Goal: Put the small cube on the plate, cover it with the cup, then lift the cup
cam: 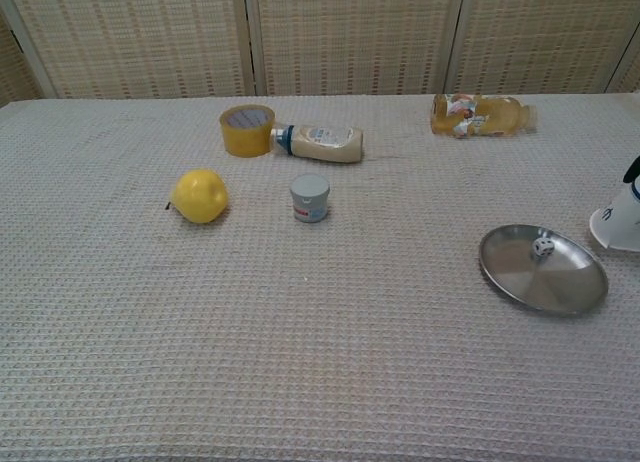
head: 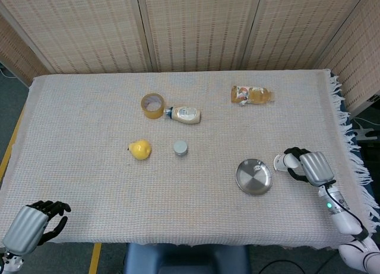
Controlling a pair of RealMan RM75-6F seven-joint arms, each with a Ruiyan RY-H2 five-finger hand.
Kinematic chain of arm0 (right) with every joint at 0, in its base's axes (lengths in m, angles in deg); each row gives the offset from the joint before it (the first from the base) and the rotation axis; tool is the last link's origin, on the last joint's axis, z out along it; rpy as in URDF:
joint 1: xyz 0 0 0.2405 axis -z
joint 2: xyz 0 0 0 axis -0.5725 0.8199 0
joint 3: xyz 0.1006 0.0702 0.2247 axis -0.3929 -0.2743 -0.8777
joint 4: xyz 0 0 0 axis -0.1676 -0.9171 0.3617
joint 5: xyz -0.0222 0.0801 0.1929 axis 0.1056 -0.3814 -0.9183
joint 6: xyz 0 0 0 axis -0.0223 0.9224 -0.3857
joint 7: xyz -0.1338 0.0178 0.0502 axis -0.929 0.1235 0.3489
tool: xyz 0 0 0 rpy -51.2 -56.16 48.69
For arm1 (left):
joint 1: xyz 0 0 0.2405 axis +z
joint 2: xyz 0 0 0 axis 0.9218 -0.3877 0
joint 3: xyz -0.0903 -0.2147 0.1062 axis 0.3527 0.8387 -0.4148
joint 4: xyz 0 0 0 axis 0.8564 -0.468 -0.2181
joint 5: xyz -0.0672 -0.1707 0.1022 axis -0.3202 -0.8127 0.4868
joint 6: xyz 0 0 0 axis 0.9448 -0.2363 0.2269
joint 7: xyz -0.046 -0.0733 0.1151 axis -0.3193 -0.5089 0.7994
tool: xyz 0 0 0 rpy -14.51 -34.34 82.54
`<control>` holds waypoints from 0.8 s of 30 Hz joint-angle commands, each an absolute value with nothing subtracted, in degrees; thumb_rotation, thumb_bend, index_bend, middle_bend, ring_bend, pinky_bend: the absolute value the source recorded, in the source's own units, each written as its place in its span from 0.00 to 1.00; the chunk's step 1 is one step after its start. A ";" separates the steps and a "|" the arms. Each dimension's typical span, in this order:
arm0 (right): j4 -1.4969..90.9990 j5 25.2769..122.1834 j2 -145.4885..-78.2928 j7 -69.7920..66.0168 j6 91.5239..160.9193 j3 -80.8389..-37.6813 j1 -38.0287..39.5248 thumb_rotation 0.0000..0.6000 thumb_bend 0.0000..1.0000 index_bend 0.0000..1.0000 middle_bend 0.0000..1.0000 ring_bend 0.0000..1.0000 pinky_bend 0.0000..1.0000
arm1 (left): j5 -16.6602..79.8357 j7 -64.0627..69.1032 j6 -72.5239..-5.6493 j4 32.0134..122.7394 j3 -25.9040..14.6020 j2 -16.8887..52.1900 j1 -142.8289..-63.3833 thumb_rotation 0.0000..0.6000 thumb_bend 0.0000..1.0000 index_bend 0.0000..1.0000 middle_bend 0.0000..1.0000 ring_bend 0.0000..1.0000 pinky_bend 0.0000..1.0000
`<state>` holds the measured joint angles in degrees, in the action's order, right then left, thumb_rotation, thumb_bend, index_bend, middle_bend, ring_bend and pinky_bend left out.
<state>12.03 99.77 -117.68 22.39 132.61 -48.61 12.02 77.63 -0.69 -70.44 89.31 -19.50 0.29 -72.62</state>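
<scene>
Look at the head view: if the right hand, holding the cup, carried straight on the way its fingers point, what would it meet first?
Probably one of the bottles at the back: the right hand points to the back left, past the plate, though height is unclear.

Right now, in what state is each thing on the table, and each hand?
small cube: uncovered, on the plate
plate: flat on the cloth
cup: mouth down, right of the plate, held
right hand: grips the cup
left hand: holds nothing, fingers curled
mayonnaise bottle: lying on its side
juice bottle: lying on its side
small jar: upright, lid on
</scene>
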 commanded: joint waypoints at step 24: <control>34.10 96.24 -104.54 3.11 124.80 -48.01 13.01 1.00 0.11 0.00 0.01 0.00 0.31 | 77.37 -0.84 -70.69 89.42 -19.40 0.16 -72.47 1.00 0.43 0.47 0.57 0.59 0.69</control>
<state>26.60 97.08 -109.14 8.67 125.08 -48.21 12.37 77.38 -0.84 -70.69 89.42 -19.40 0.16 -72.47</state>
